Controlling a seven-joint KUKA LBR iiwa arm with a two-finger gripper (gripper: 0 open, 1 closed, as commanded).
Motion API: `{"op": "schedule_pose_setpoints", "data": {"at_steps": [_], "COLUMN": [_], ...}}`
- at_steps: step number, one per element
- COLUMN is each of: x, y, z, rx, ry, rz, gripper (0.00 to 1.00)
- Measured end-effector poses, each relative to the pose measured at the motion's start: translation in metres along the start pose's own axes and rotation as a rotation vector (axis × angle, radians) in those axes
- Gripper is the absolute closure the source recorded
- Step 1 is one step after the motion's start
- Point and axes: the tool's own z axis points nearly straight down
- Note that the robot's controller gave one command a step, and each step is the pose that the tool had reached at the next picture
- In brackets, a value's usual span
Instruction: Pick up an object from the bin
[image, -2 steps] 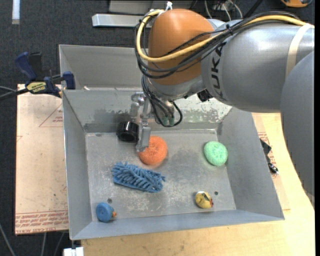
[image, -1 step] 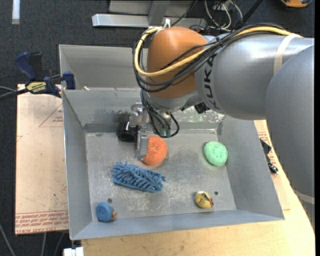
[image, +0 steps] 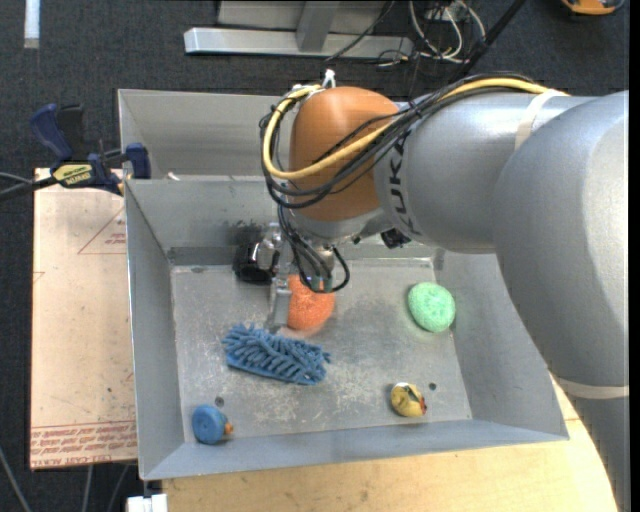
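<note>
My claw (image: 288, 296) stood midway in the bin (image: 150, 330) against an orange ball (image: 313, 313), blue brush (image: 275, 355) just nearer; spread or pinching, I could not tell.

Down in the bin (image: 150, 300) with the end effector (image: 285, 300), just beside an orange lump (image: 312, 312), near a blue bristly brush (image: 275, 355).

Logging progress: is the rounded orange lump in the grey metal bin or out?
In: the lump lies on the bin floor by the end effector.
</note>
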Motion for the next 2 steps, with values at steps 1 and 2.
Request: {"op": "schedule_pose_setpoints", "data": {"at_steps": [1, 2], "x": [0.000, 0.010], "y": [-0.020, -0.037], "z": [0.055, 0.079], "rx": [-0.002, -0.004], "ry": [-0.010, -0.002], "rz": [-0.051, -0.025], "gripper": [0.00, 0.00]}}
